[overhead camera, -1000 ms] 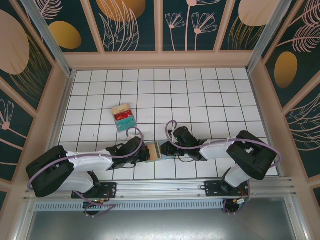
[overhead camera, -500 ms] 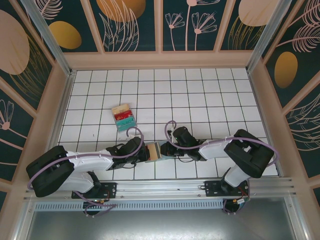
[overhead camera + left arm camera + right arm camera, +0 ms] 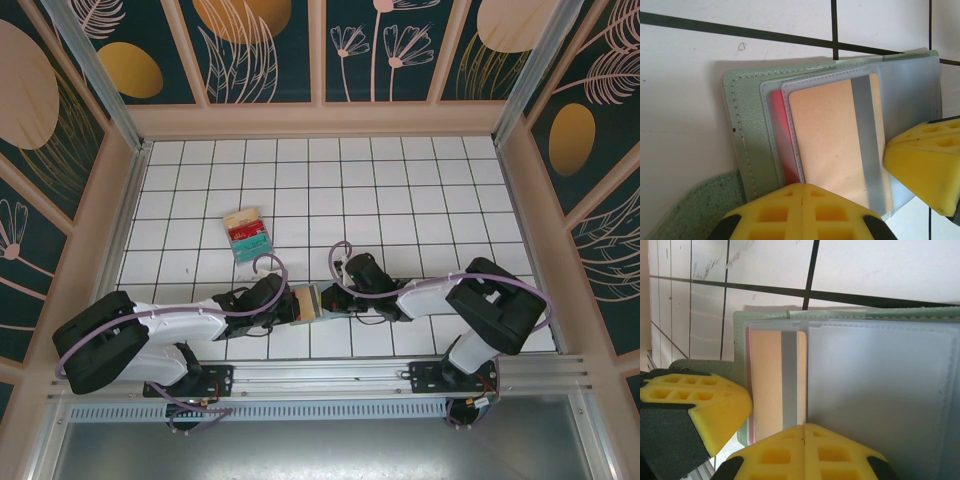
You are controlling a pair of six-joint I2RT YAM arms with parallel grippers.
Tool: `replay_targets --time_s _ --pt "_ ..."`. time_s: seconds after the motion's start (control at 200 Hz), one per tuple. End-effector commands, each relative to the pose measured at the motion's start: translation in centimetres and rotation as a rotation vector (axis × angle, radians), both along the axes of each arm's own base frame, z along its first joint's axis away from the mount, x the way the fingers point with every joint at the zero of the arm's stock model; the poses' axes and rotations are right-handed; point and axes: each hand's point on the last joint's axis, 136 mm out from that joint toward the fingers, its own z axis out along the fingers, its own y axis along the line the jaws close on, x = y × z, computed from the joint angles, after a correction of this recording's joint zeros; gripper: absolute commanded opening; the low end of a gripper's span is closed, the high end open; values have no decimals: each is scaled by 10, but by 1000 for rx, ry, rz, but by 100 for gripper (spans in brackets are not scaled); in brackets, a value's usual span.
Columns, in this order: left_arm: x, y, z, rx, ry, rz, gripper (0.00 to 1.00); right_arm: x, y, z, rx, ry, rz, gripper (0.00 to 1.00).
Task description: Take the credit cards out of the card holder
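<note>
Card holder [image 3: 312, 302]: I saw it lying open and flat on the white tiled table [image 3: 420, 180]. It was nearer the arm bases than the stack [image 3: 246, 234] of tan, red and teal cards, off to that stack's right and well apart from it.
Material: soft grey-green leather-like cover with a stitched border and rounded corners. Inside were frosted clear plastic sleeves [image 3: 880, 385], smooth and faintly glossy.
Credit card [image 3: 830, 135]: a thin, stiff, pale orange rectangle crossed by a matt grey stripe [image 3: 867, 145], sitting in the front sleeve. A red card [image 3: 777, 125] showed as a narrow edge behind it.
Axis: the two leaves lay side by side along the line between the grippers. The orange card's length, and its stripe, ran from the stitched edge toward the left gripper's pads.
Left gripper [image 3: 802, 195]: blocky yellow pads with moulded cells, pressed together at the holder's edge on the stack's side. I could not tell whether a leaf was nipped between them.
Right gripper [image 3: 805, 432]: the same yellow pads, pressed together at the holder's middle, by the orange card's striped end. I could not tell whether they pinched anything.
Views: the top camera gave me the stack and both arms. The left wrist camera gave the stitching and the red edge. The right wrist camera gave the broad blank sleeve of the second leaf.
</note>
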Motion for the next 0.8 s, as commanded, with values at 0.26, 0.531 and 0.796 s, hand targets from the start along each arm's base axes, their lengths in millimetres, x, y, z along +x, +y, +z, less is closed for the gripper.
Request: replay_targets --time_s 0.26,0.531,0.796 --pt "-10 19 -23 108 50 10 0 6 -18 0 -26 -10 -59 0" --pt "-11 19 -25 112 52 3 0 6 -28 -3 -36 0 -73 0" --pt "-10 18 -24 109 51 -4 0 9 -33 3 -19 -15 -75 0"
